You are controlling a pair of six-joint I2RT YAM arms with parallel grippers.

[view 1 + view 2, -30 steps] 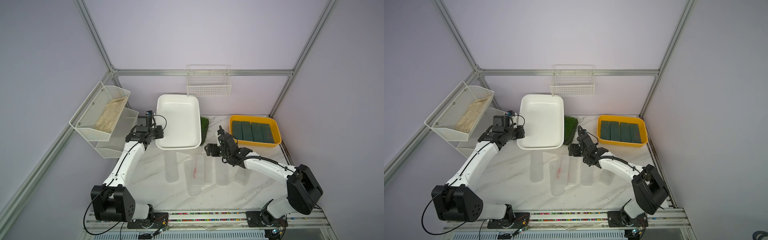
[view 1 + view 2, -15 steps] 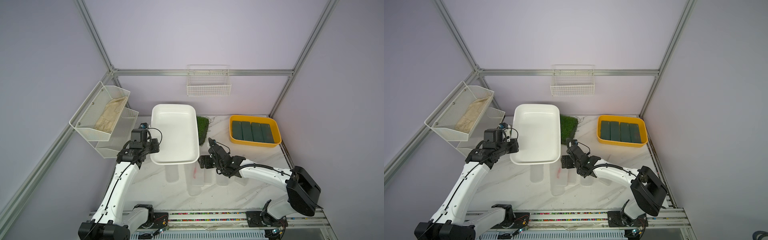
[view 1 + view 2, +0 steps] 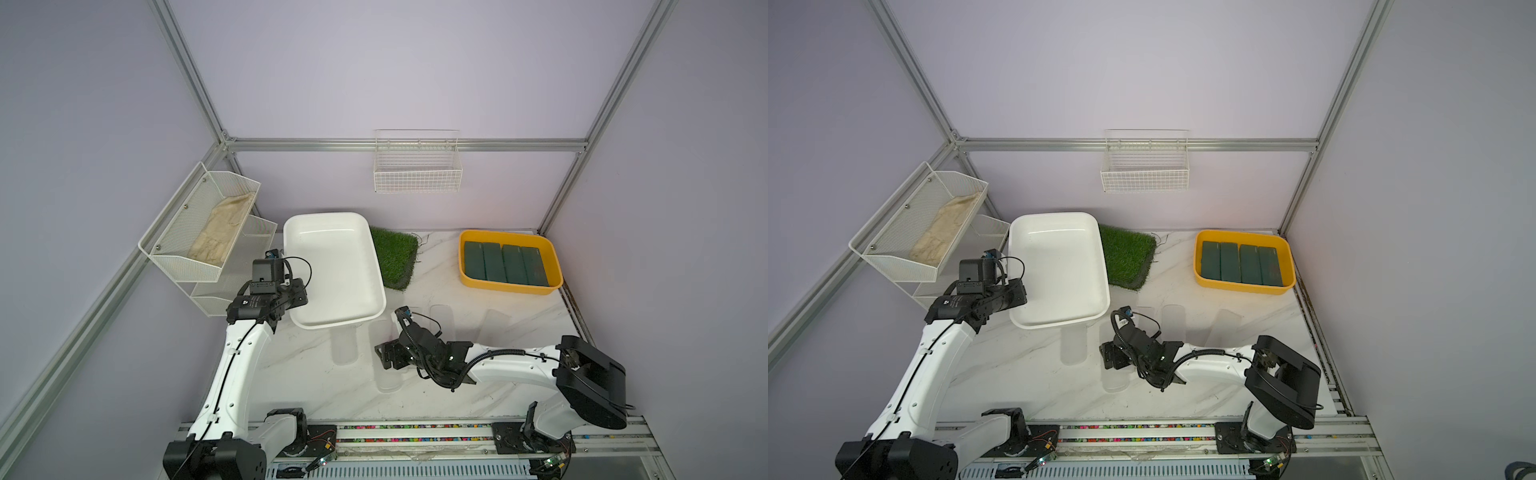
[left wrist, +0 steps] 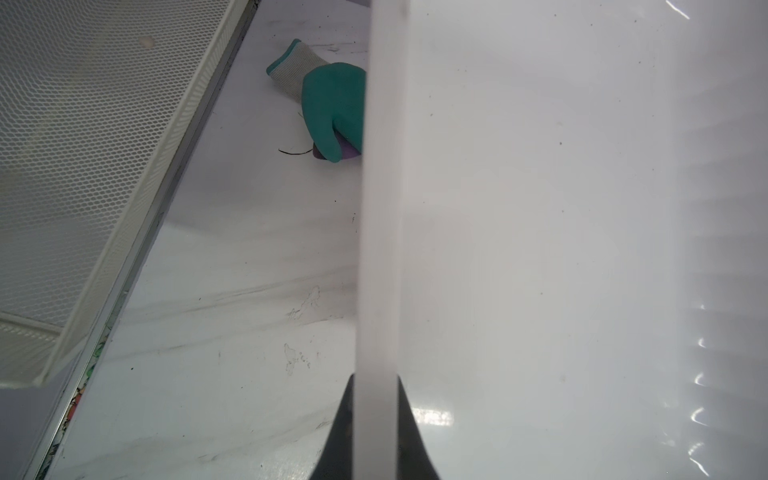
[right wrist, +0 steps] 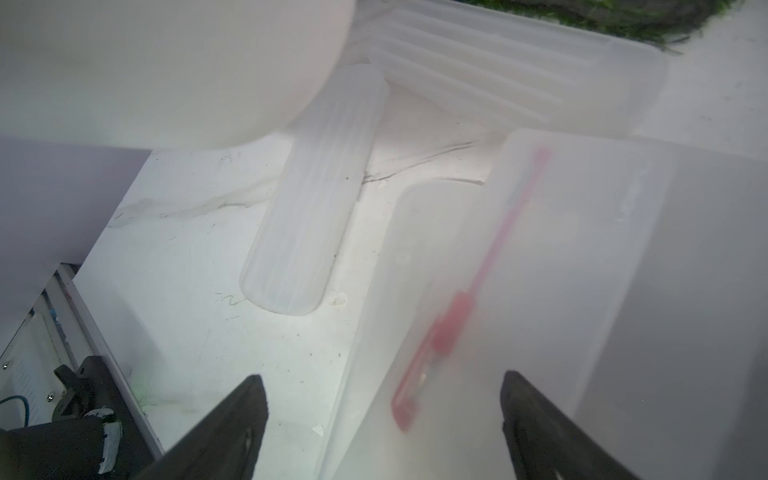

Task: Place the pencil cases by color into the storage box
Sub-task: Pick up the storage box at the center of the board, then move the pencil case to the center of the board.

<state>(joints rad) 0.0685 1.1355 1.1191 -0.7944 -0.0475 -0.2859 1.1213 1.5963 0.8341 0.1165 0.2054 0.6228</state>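
My left gripper (image 4: 376, 378) is shut on the rim of the white storage box (image 3: 336, 266), holding it above the table's back left in both top views (image 3: 1059, 266). Several dark green pencil cases (image 3: 503, 264) lie side by side in a yellow box (image 3: 511, 287) at the back right. Frosted white pencil cases lie on the marble in front of the white box (image 3: 345, 345), with others to the right (image 3: 494, 324). My right gripper (image 5: 382, 382) hangs open low over a frosted case holding a red pen (image 5: 519, 270). A ribbed frosted case (image 5: 316, 199) lies beside it.
A green grass mat (image 3: 395, 257) lies behind the cases, partly under the white box. A mesh shelf (image 3: 199, 224) with a beige cloth stands at the left. A wire basket (image 3: 417, 166) hangs on the back wall. A teal glove (image 4: 332, 108) lies beneath the white box.
The left arm has carried the white box toward the front of the table. The right gripper has moved forward and left, down over the frosted cases, and is still open.
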